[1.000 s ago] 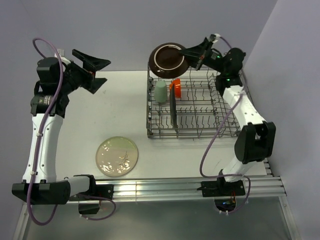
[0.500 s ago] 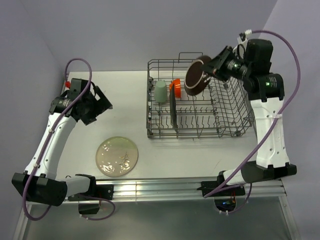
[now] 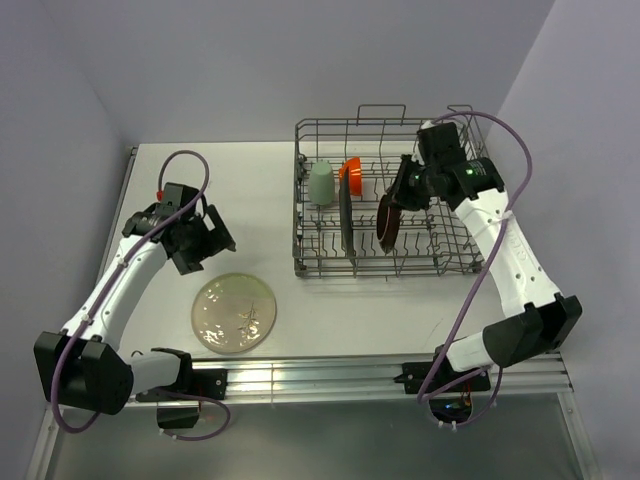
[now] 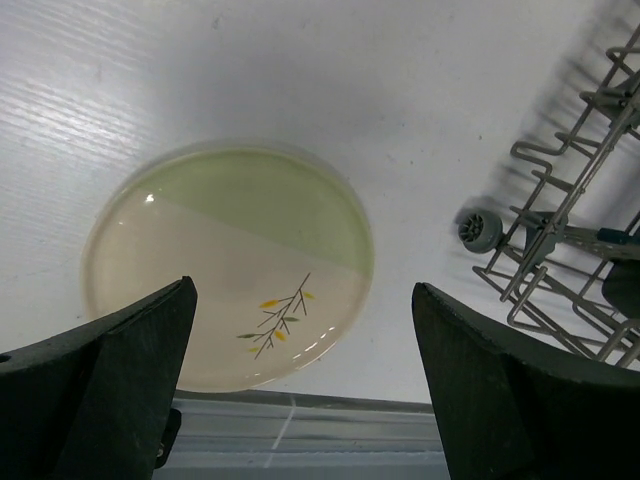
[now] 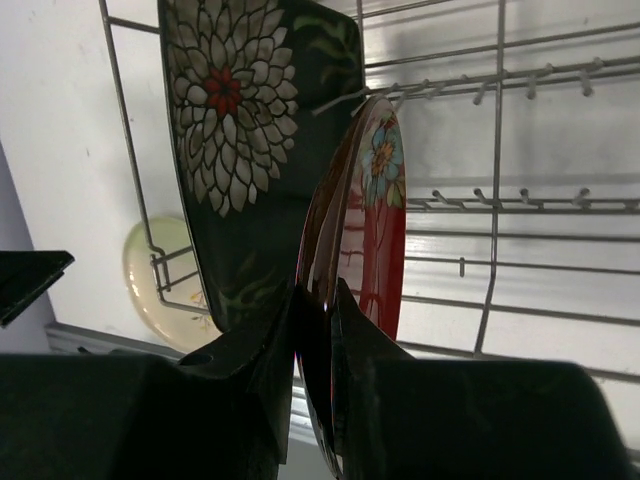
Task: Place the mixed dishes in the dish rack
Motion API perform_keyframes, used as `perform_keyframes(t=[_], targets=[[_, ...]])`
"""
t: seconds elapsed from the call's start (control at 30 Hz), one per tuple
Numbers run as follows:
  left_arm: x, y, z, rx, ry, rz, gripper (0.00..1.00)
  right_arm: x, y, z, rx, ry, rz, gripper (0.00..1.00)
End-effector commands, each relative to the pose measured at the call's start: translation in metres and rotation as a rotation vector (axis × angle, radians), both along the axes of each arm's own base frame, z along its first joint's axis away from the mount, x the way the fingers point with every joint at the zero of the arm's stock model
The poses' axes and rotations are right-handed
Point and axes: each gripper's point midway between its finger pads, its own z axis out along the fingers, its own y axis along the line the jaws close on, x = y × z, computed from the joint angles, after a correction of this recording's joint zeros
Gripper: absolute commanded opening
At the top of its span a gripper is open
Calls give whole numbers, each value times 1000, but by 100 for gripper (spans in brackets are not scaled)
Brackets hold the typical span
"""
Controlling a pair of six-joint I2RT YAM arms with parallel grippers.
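My right claw [image 5: 313, 300] was pinched shut on the rim of the small red flowered plate [image 5: 372, 200]. It held the plate on edge inside the dish rack [image 3: 440, 252], low among the wires near the middle of the basket. I could not tell whether the plate's bottom edge was resting on the tines. The black square floral plate [image 5: 245, 120] stood upright to its left. The top view showed a gap between the two, though the wrist camera made them overlap. In the rack's far left corner the pale green cup [image 3: 320, 183] sat just beside the small orange bowl [image 3: 350, 172], cup on the left. I could not make out whether they touched.

My left claw [image 4: 300, 290] was spread wide and held nothing. It hung over the desk [image 3: 250, 180] just beyond the far left edge of the larger cream plate [image 4: 225, 250]. That plate lay flat on the desk outside the rack, off its near left corner and close to the front edge. Its leaf sprig faced up, framed between my two open fingers [image 4: 120, 370] in the wrist view.
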Motion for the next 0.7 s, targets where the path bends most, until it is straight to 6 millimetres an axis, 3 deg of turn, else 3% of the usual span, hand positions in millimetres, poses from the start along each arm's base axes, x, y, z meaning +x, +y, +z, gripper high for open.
perform_keyframes(t=[0.0, 0.33, 0.6, 0.67], targets=[[7, -14, 16, -71, -97, -59, 95, 26, 5, 11, -35, -131, 16, 0], [-1, -16, 15, -87, -81, -63, 95, 35, 11, -6, -42, -118, 48, 0], [-4, -18, 10, -104, -63, -53, 95, 35, 21, 22, 3, -190, 66, 0], [-7, -18, 5, -107, -49, -49, 95, 35, 23, 17, 10, -175, 70, 0]])
